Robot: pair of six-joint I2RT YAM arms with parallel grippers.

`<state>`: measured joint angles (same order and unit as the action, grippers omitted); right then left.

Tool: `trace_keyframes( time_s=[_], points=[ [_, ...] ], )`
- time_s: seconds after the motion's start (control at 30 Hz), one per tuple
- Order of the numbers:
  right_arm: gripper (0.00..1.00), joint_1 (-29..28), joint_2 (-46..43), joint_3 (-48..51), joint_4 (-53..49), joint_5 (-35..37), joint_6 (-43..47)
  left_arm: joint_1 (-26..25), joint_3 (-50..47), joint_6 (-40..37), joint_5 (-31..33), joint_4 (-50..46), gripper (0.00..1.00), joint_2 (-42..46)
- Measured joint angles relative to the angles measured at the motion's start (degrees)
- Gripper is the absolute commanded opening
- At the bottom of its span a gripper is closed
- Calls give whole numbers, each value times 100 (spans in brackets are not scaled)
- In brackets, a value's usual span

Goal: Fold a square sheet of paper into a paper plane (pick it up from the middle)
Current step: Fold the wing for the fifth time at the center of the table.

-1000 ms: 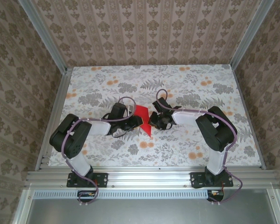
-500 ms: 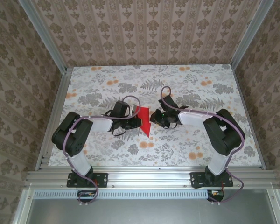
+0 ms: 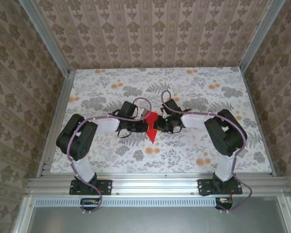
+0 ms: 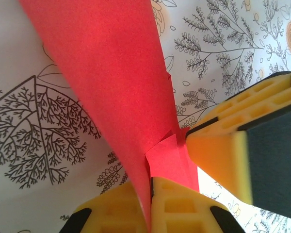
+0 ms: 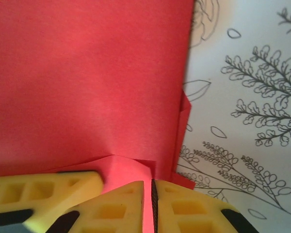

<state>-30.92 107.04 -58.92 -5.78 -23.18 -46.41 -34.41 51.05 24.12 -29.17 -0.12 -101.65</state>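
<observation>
The square sheet of paper [image 3: 151, 128] is bright red and folded into a narrow shape, with its point toward the near edge. It sits mid-table between the two grippers. My left gripper [image 3: 145, 124] is at its left side. In the left wrist view the left gripper [image 4: 151, 206] is shut, with the paper [image 4: 106, 68] pinched between its yellow pads. My right gripper [image 3: 157, 124] meets it from the right. In the right wrist view the right gripper [image 5: 149, 208] is shut on a thin flap of the paper [image 5: 87, 82]. Each wrist view catches one of the other gripper's fingers [image 4: 228, 145] close by.
The floral tablecloth [image 3: 199, 150] covers the table. Patterned walls and aluminium rails [image 3: 155, 183] close it in on all sides. Both arms reach inward and nearly touch at the centre.
Both grippers have moved closer together at the paper. The left gripper has shut on it. From above, the paper looks narrower and more upright than before.
</observation>
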Motion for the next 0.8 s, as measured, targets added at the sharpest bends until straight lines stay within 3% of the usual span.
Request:
trace_keyframes(
  time_s=[0.13, 0.27, 0.43, 0.8],
  points=[
    [15, 0, 103, 0, 0, -4, 0, -2, 4, -17, -9, 11, 9, 0],
    [16, 0, 138, 0, 20, -4, -55, 0, 4, 98, -74, 101, 28, 0],
    [16, -61, 173, 9, 195, 70, -485, -2, -140, 472, -177, 632, 41, 9],
    [15, -365, 109, 345, 946, 570, -1797, 20, -1226, 1204, 101, 1808, 33, 481]
  ],
)
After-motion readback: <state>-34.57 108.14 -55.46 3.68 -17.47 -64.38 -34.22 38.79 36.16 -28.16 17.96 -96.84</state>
